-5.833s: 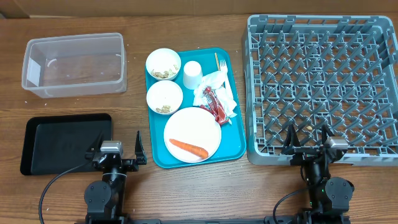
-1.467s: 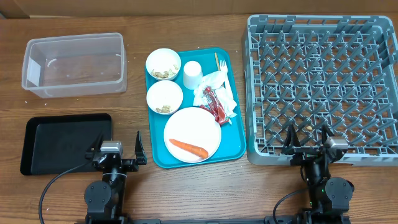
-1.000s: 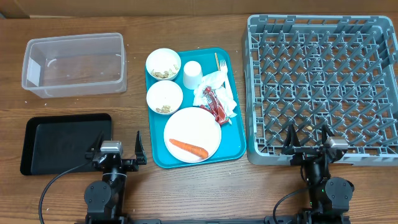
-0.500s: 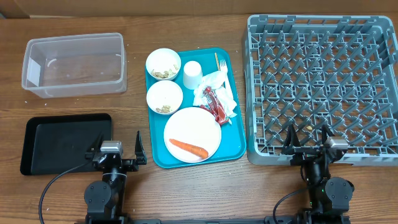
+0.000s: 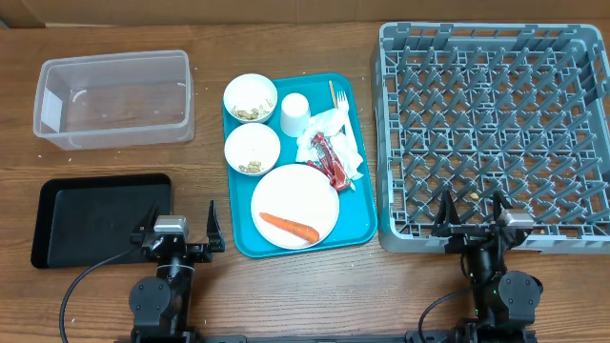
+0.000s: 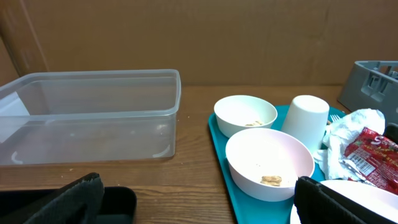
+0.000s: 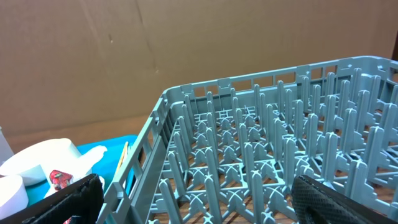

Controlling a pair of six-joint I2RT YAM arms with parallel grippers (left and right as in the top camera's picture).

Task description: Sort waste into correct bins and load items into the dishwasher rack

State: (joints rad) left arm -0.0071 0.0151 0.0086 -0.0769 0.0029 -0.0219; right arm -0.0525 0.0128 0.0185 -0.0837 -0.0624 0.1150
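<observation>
Nothing has moved. Your left gripper (image 5: 179,211), seven o'clock, and right gripper (image 5: 471,205), five o'clock, rest spread and empty, leaving the teal tray (image 5: 358,205) reachable.

There's white lettering on the red snack wrapper (image 6: 367,154), but it's crumpled and too small to read. Nothing else carries legible text.
</observation>
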